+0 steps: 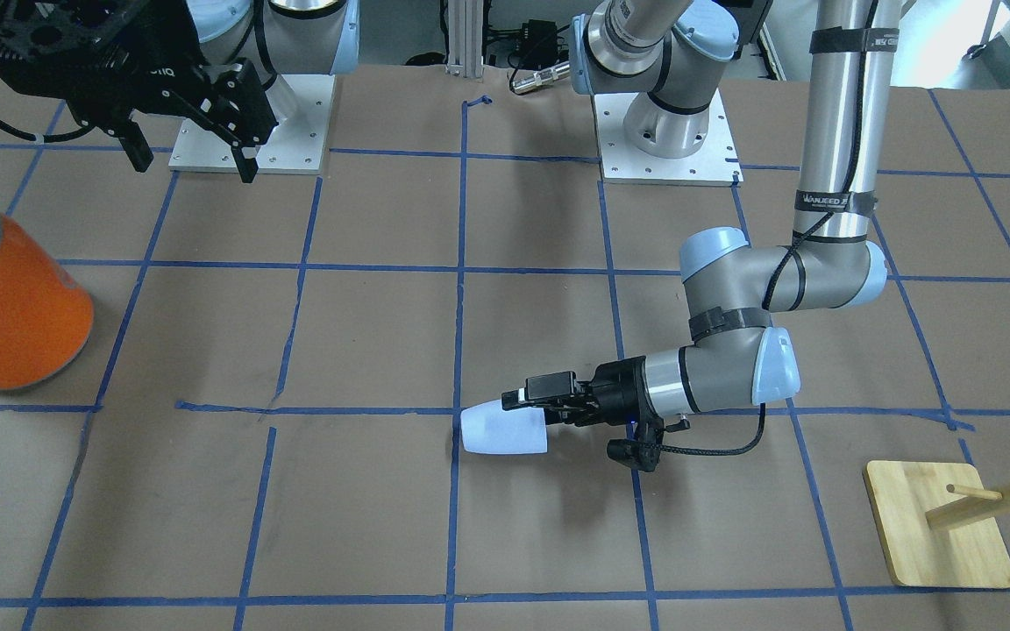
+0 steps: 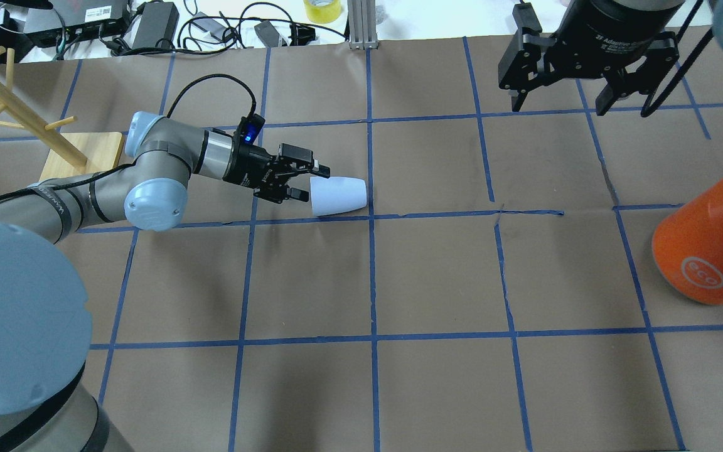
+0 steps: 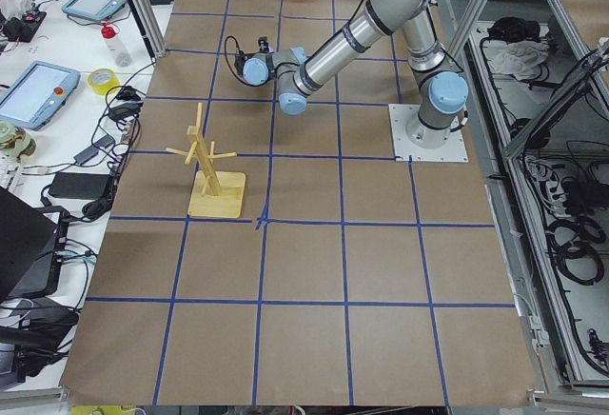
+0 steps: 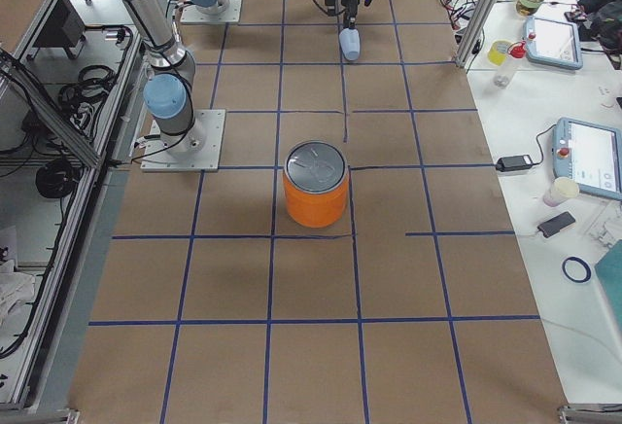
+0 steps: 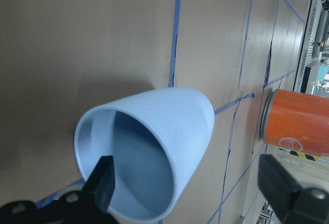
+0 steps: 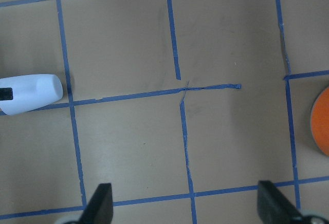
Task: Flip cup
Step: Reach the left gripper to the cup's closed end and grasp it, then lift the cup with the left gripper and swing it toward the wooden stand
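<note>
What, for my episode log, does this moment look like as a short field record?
cup: on its side on the table, mouth toward the left gripper
left gripper: open, straddling the cup's rim, not clamped
right gripper: open, empty, raised above the table
orange can: upright, well apart from the cup
flip: not yet done

Robotics lab: tape-gridded table (image 4: 311, 346), teach pendants (image 4: 590, 157), cable clutter (image 2: 211, 28), aluminium framing (image 2: 362, 22).

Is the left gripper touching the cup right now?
Cannot tell. Left wrist view: one left gripper finger sits inside the cup mouth, contact unclear; the other stands clearly apart.
</note>
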### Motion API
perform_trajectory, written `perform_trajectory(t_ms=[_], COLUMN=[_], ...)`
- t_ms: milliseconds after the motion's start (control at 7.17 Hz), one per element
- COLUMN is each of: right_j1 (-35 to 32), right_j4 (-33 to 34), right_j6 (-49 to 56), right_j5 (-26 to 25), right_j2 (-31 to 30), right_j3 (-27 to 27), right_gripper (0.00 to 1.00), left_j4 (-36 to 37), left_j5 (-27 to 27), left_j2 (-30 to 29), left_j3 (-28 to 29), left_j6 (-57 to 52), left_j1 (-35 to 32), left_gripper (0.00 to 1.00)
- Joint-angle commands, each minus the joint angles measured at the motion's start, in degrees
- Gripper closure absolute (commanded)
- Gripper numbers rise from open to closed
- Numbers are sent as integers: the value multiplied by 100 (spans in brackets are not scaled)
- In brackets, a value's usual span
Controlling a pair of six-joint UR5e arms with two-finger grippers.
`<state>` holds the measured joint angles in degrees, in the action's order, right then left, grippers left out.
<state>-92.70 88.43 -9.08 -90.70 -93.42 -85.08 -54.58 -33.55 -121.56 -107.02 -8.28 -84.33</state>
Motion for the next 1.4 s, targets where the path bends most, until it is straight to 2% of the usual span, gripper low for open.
perform_trajectory(t_ms=[0,140,279,419,698,977,1116,1256], right_j1=[7,-2,-2,-2,-2,-2,-2,-2], right_j4=[-27,-27,-36,-36,-45,-45,-36,-36], right_j6=[-6,-6,3,-6,-6,3,3,3], right_j5=[0,0,9,9,9,9,18,18], right_j2=[-18,-18,-36,-45,-45,-45,-45,-45], right_j3=[-9,-9,-17,-17,-17,-17,-17,-17], right_gripper=[0,0,0,0,0,0,0,0], left_j4=[0,26,26,26,35,114,88,97], left_j5=[312,340,332,297,287,244,70,-732], left_j2=[-43,-44,-52,-44,9,333,491,623], left_j3=[14,101,172,224,251,557,689,743], left_j6=[204,239,361,371,432,1588,1854,1857], left_j1=[-101,-101,-101,-101,-101,-110,-101,-66], left_gripper=[29,63,87,100,100,100,100,100])
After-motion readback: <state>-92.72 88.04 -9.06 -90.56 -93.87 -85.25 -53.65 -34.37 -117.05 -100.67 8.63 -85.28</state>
